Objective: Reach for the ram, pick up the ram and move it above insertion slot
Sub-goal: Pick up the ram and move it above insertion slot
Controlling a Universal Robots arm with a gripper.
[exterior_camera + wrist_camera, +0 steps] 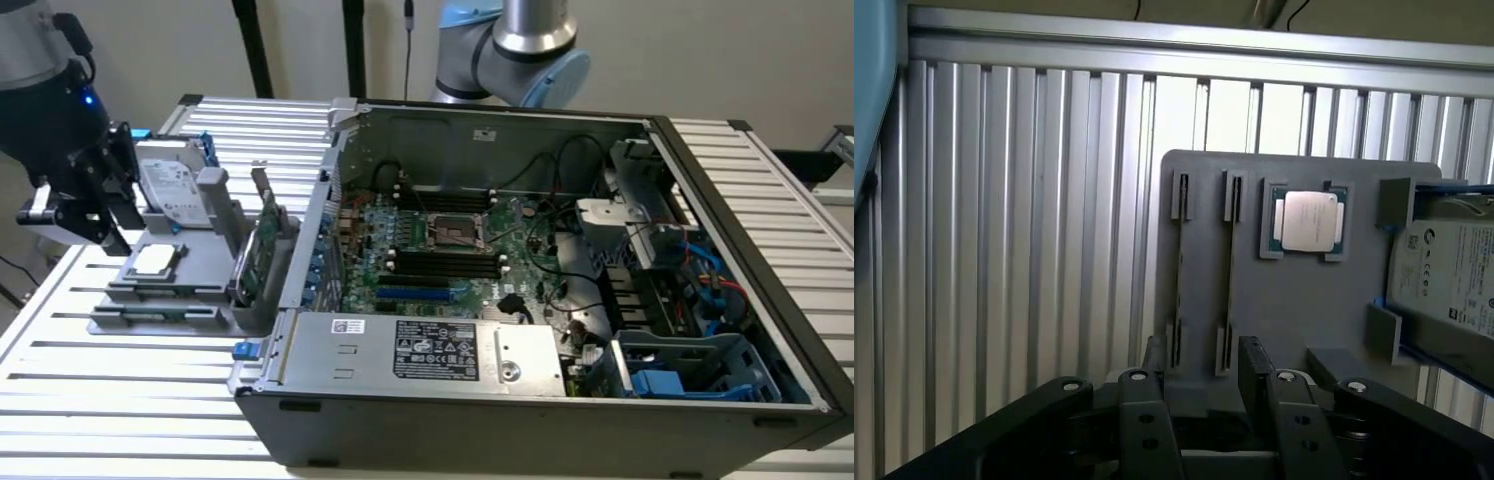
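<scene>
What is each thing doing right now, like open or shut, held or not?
gripper: open, holding nothing, near the gray holder.
ram: on edge in its holder slot, not gripped.
processor chip: flat in its holder pocket.
hard drive: standing in the holder.
computer case: lying down, side open.
memory slots: empty.

My jaws are matt black, and the tabletop (1004, 250) beneath them is ribbed bare metal with a dull sheen. Just beyond them the holder (1304, 310) is matt grey plastic, its processor (1309, 220) capped in smooth bright metal.
</scene>
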